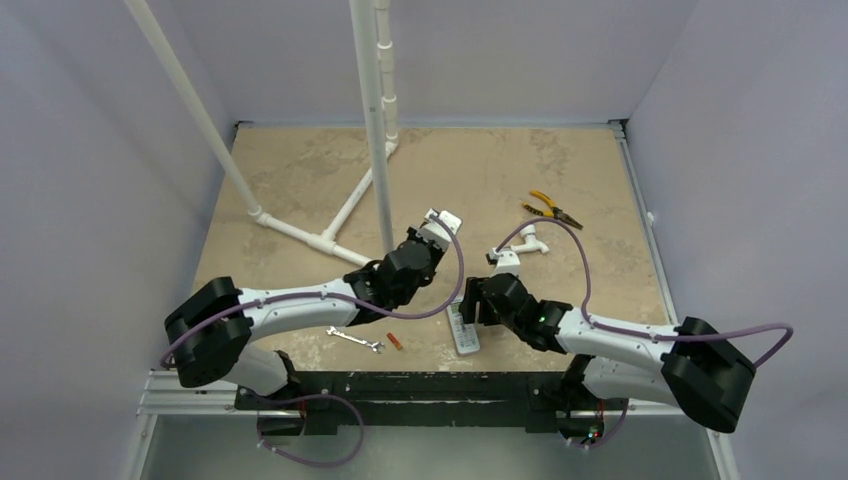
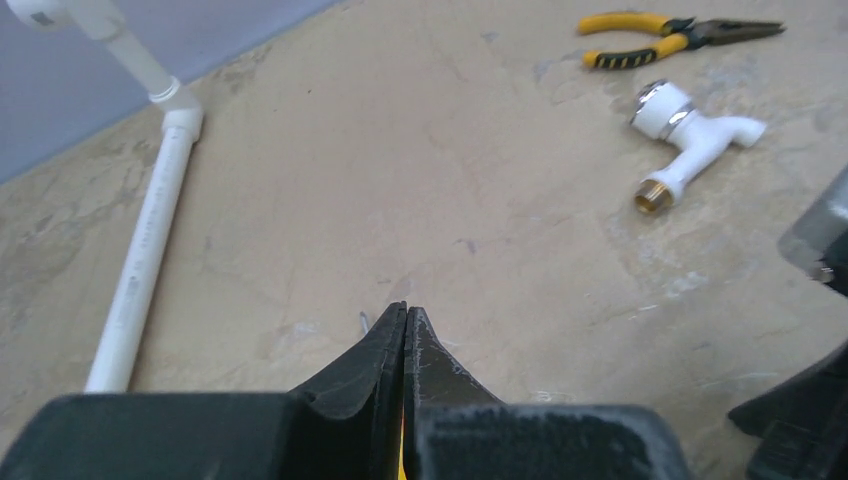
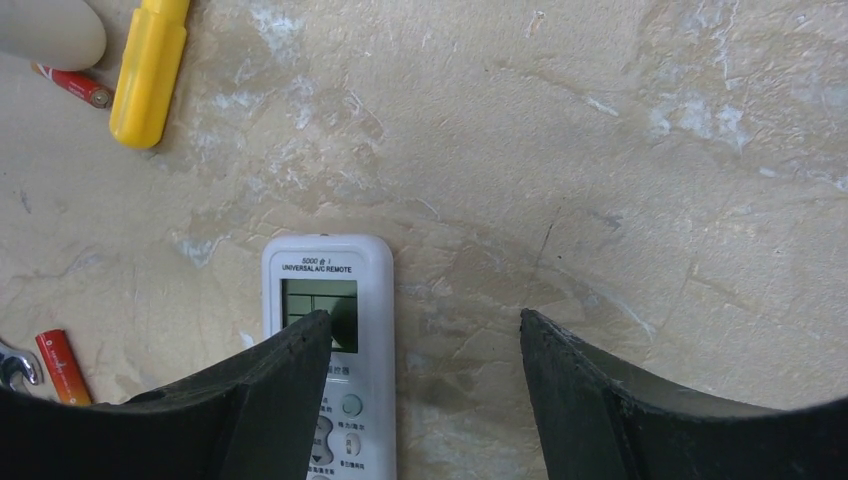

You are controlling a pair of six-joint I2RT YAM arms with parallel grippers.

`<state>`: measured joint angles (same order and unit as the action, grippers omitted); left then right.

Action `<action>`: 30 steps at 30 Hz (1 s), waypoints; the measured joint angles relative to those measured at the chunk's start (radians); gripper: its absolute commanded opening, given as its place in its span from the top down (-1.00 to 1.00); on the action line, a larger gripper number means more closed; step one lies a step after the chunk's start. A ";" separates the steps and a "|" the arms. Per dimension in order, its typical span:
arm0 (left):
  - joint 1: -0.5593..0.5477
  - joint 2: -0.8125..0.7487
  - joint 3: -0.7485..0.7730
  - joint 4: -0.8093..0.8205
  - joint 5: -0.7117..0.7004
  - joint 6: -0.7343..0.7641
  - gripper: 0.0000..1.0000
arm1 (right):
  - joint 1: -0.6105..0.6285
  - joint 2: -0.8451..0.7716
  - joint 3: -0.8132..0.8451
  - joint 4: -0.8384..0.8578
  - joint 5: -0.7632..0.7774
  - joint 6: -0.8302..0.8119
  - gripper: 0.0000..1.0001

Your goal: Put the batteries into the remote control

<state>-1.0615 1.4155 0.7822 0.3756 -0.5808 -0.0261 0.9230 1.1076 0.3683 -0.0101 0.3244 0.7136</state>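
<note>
The white remote control (image 3: pixel 330 262) lies face up on the table, its display end pointing away from my right wrist; in the top view it (image 1: pixel 464 331) sits near the front edge. My right gripper (image 3: pixel 425 318) is open just above it, the left finger over the display and the right finger over bare table. One orange-red battery (image 3: pixel 62 366) lies left of the remote, also seen from above (image 1: pixel 394 342). A second battery (image 3: pixel 76 86) lies farther off beside a yellow screwdriver handle (image 3: pixel 148 72). My left gripper (image 2: pixel 406 310) is shut, above bare table mid-table (image 1: pixel 438 225).
A silver wrench (image 1: pixel 355 341) lies left of the near battery. A white faucet (image 2: pixel 690 140) and yellow-handled pliers (image 2: pixel 660 35) lie at the back right. White PVC pipes (image 1: pixel 300 232) stand and lie at the back left. Grey walls enclose the table.
</note>
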 measured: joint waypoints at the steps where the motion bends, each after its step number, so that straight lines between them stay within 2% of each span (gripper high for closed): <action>1: 0.000 0.015 0.009 -0.008 -0.018 0.021 1.00 | 0.000 0.001 0.000 0.002 0.000 0.000 -0.33; 8: 0.030 0.082 0.051 -0.117 -0.115 0.089 1.00 | 0.000 0.014 0.000 0.023 0.000 -0.009 -0.32; 17: 0.233 0.003 0.075 -0.373 -0.071 -0.092 1.00 | 0.000 0.038 0.000 0.060 -0.001 -0.018 -0.31; 27: 0.606 -0.271 0.005 -0.611 -0.009 -0.369 1.00 | 0.000 0.105 0.021 0.126 -0.010 -0.040 -0.30; 30: 0.689 -0.318 0.005 -0.677 -0.009 -0.452 1.00 | 0.000 0.119 0.027 0.136 -0.013 -0.049 -0.30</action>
<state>-0.3725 1.0977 0.7868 -0.3012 -0.5900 -0.4778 0.9230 1.2263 0.3954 0.1257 0.3111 0.6647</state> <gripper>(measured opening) 0.002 0.652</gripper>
